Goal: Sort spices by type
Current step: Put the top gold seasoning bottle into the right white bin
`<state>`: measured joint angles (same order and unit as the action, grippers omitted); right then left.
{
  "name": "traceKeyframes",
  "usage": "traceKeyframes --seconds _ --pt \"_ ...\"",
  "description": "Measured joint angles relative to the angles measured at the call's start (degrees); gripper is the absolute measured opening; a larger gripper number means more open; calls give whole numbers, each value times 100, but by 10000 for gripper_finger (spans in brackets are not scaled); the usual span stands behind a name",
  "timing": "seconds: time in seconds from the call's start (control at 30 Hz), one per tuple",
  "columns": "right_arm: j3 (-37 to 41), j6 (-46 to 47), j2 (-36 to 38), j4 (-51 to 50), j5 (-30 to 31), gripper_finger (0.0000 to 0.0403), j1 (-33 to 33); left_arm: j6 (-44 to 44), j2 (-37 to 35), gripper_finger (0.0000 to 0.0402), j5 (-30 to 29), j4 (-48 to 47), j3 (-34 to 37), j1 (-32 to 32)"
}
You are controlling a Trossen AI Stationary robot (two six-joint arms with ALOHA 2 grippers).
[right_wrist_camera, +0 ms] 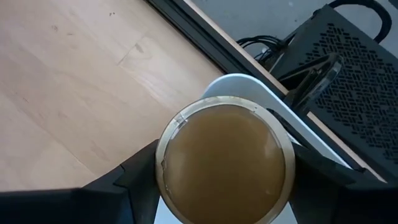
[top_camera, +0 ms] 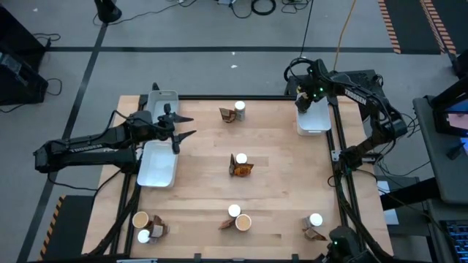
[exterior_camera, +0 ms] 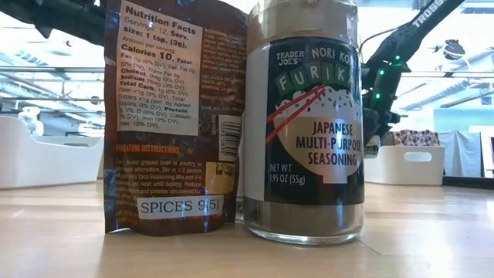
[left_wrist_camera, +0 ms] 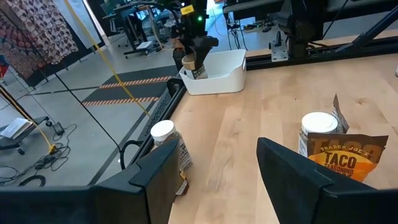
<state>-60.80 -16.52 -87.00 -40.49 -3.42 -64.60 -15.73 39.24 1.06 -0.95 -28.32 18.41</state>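
I have a tan-lidded jar clamped between my right gripper's fingers, hanging over the white tray at the table's far right corner. My left gripper hovers with its fingers spread and nothing in them, just inward of the two white trays at the left edge. The other spices sit in small clusters on the wooden table: a white-lidded jar beside a brown packet at the far middle, a jar and taco seasoning packet at centre, and more pairs along the near edge, one including a tan-lidded jar
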Motion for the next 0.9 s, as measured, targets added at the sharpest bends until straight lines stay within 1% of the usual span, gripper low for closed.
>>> traceKeyframes --seconds 0.2,0.53,0.73,0.9 --pt "0 -94 0 -13 10 259 -59 0 0 219 0 -2 0 0" --pt "0 -225 0 -77 54 300 -59 0 0 219 0 -2 0 -2" --pt "0 -227 0 -119 65 303 -59 1 0 219 0 -2 0 0" --pt "-242 -203 19 -414 327 303 -57 4 0 219 0 0 0 -2"
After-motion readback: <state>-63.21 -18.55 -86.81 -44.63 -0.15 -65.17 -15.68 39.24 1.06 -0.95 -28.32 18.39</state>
